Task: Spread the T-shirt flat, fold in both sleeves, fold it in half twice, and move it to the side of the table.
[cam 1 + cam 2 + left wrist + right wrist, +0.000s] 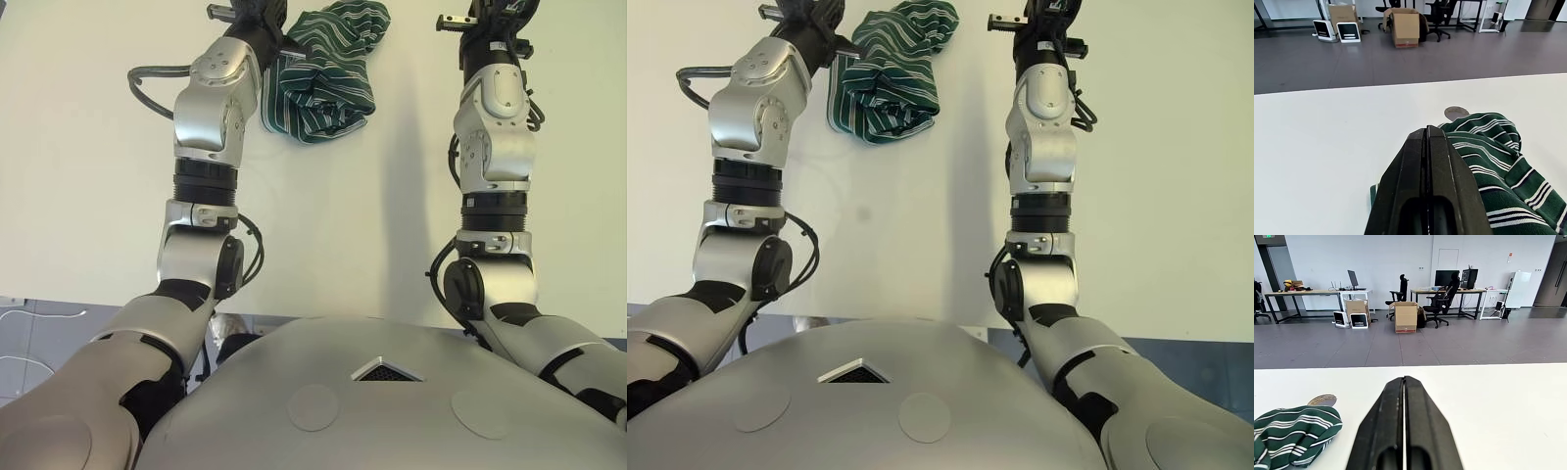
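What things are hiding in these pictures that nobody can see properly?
1. Crumpled green white-striped T-shirt: sleeves lost in folds; in head views the silver left arm covers one edge.
2. Round grey disc: left wrist view, the shirt hides its near part.
3. Black left end effector: head views, top edge cuts part off.

You saw a T-shirt (318, 83) in dark green, crossed by thin white stripes, some running in close pairs. It lay on a plain off-white counter (118, 196) with no pattern. Your left hand (1426, 131) was matte black, and your right hand (1404, 380) was the same black. A small round disc (1456, 113) set in the counter looked dull grey. Beyond the counter, the floor (1474, 345) was dark grey, the cardboard box (1405, 317) was brown, and the wall (1391, 259) was white.
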Available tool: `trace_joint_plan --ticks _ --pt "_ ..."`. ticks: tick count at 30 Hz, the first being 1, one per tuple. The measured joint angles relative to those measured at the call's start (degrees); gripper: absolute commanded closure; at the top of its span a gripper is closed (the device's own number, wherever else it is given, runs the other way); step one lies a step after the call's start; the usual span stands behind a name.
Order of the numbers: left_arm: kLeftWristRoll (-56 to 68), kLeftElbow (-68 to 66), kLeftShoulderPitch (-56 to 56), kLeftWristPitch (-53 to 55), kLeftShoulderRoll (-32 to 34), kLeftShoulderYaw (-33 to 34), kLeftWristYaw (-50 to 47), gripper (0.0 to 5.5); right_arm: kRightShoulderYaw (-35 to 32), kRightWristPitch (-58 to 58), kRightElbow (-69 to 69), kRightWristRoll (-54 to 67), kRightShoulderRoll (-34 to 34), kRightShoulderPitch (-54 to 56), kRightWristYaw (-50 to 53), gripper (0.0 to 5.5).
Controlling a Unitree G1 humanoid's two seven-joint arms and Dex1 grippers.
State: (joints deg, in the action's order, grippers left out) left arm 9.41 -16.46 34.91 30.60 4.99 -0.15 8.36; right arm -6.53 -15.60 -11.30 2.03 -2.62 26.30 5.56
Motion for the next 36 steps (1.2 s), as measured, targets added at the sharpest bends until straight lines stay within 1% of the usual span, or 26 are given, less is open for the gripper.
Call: trace_joint_plan --ticks 2,3,4,7,8,9,11,13,15,17,18,19,20,21,22,23,24,25,26,27,29,31,33,36 --pt "0.10 -1.84 1.33 0.44 -0.27 -1.40 3.08 5.48 0.01 0.00 -0.24 -0.01 0.01 0.00 0.03 5.50" --pt "0.15 -3.39 2.79 1.42 -0.49 -3.34 6.48 5.48 0.03 0.01 -0.38 -0.01 0.04 -0.01 0.09 5.50" --pt "0.13 -3.83 3.20 1.70 -0.95 -4.34 7.69 5.48 0.04 0.01 -0.39 -0.01 0.07 -0.01 0.10 5.50" --pt "-1.36 -5.90 4.67 7.66 0.09 -13.25 17.56 5.48 -0.01 0.02 -0.47 0.02 0.08 -0.01 0.15 5.50" --pt "-3.61 -6.00 4.78 10.49 2.24 -20.12 23.09 5.48 -0.15 0.02 -0.58 0.05 0.19 -0.01 0.20 5.50" --pt "-5.65 -5.93 4.77 12.09 4.40 -25.16 27.01 5.48 -0.34 0.00 -0.91 0.15 0.33 -0.03 0.27 5.50" --pt "-10.23 -4.10 5.43 11.06 9.14 -32.03 31.57 5.48 -1.62 -0.18 -1.09 0.80 0.72 -0.12 0.82 5.50" --pt "-13.43 1.32 4.57 9.96 15.66 -36.45 36.09 5.48 -2.43 -0.43 -1.10 1.23 0.76 -0.32 1.38 5.50" --pt "-12.22 16.00 -2.72 9.04 26.88 -37.01 43.54 5.48 -2.86 -0.72 -0.91 1.24 0.80 -1.57 1.76 5.50" --pt "-9.90 27.11 -10.18 6.18 36.28 -35.16 48.32 5.48 -2.94 -1.08 -0.70 1.23 0.95 -2.43 2.28 5.50" --pt "-9.08 32.39 -15.00 3.26 42.60 -33.59 50.92 5.48 -3.12 -1.35 -0.15 1.22 0.94 -2.73 2.47 5.50" --pt "-8.84 35.32 -19.37 -0.75 49.38 -31.09 52.99 5.48 -3.24 -1.38 0.84 1.22 0.93 -3.19 2.51 5.50" --pt "-8.73 36.05 -21.95 -2.92 53.56 -28.92 54.30 5.48 -3.30 -1.39 1.13 1.22 0.95 -3.60 2.53 5.50" --pt "-8.24 35.69 -25.36 -5.44 59.28 -25.20 55.76 5.48 -3.36 -1.64 1.39 1.23 1.03 -4.20 2.61 5.50" --pt "-7.71 34.08 -27.37 -6.75 63.14 -21.09 56.26 5.48 -3.63 -1.86 2.02 1.22 0.99 -4.93 2.78 5.50" --pt "-6.64 32.88 -26.99 -7.24 63.17 -16.83 55.30 5.48 -3.64 -2.14 2.52 1.21 1.07 -5.25 2.89 5.50" --pt "-3.17 32.55 -23.67 -6.84 58.96 -10.86 51.83 5.31 -3.05 -2.27 3.40 1.22 1.69 -5.28 2.84 5.50" --pt "-0.41 32.98 -20.88 -4.77 55.39 -8.00 49.62 5.23 -2.22 -2.41 3.58 1.22 2.14 -5.27 2.65 5.50" --pt "2.06 34.39 -19.28 -2.06 52.23 -5.82 47.30 5.03 -2.08 -2.75 3.66 1.21 2.34 -5.30 2.55 5.50" --pt "4.62 37.04 -18.72 0.92 49.22 -4.44 45.34 4.89 -2.08 -3.06 3.80 1.21 2.20 -5.30 2.50 5.50" --pt "8.65 46.53 -21.62 6.69 46.59 -4.14 43.06 4.55 -2.33 -3.85 4.75 1.18 1.17 -5.57 2.43 5.50" --pt "9.88 54.37 -25.86 10.95 46.55 -4.75 41.48 4.27 -2.49 -4.54 5.48 1.16 0.53 -5.93 2.25 5.50" --pt "8.08 60.11 -30.04 12.61 47.03 -8.63 39.07 3.97 -2.32 -5.64 6.16 1.18 0.23 -6.33 1.66 5.50" --pt "1.54 61.35 -33.46 12.93 46.82 -14.82 33.56 3.97 -2.26 -6.78 6.90 1.17 -1.20 -6.62 0.42 5.50"
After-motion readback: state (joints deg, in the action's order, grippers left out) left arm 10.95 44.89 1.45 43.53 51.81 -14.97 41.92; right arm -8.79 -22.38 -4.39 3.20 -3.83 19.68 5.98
